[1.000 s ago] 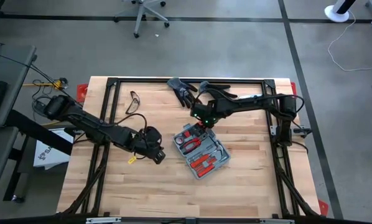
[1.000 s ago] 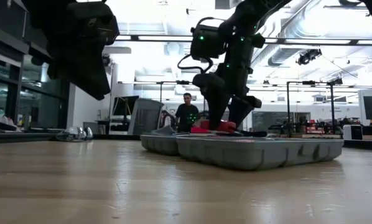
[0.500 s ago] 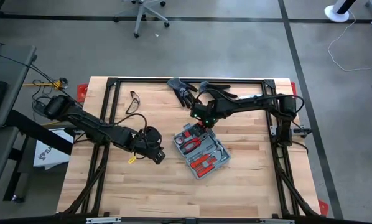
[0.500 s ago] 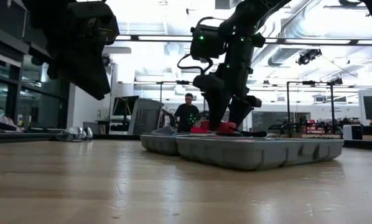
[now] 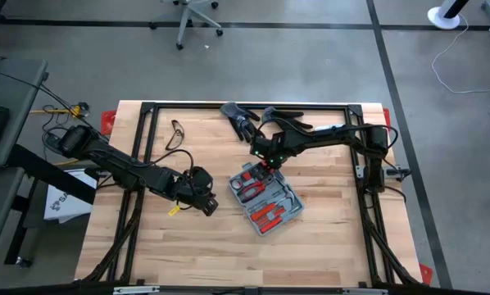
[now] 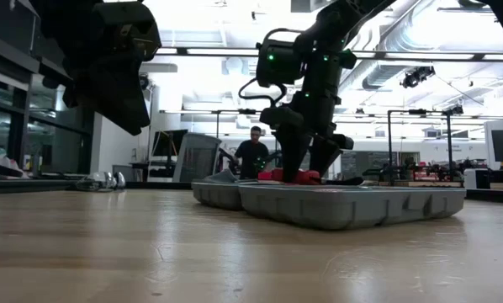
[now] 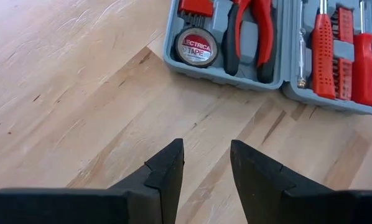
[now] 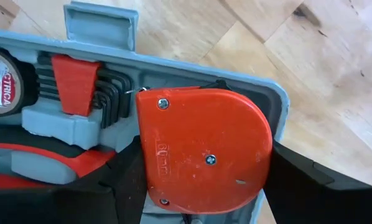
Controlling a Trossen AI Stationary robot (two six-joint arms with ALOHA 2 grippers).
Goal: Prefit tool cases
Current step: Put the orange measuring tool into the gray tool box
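Note:
The grey-blue tool case (image 5: 267, 197) lies open and flat on the wooden table, its two halves side by side, with red-handled tools in its grey moulding (image 7: 267, 71). My right gripper (image 5: 265, 161) points down over the case's far corner. Its fingers stand wide apart on either side of a red tape measure (image 8: 204, 149) that they hold and are lowering into that corner. In the low view the tape measure (image 6: 289, 175) shows above the case rim (image 6: 344, 206). My left gripper (image 7: 206, 158) hovers open above bare table to the left of the case. My right gripper comes from above, one finger (image 8: 124, 186) at each of the tape measure's two opposite sides (image 8: 268, 155), and the tape measure is still being lowered into the case. The fingers hold it.
Two black gloves (image 5: 241, 119) (image 5: 288, 123) lie at the table's far edge, behind the right gripper. Safety glasses (image 5: 175, 133) lie at the far left. A small yellow tag (image 5: 173, 210) sits by the left gripper. A person (image 6: 253, 153) stands in the room beyond the table.

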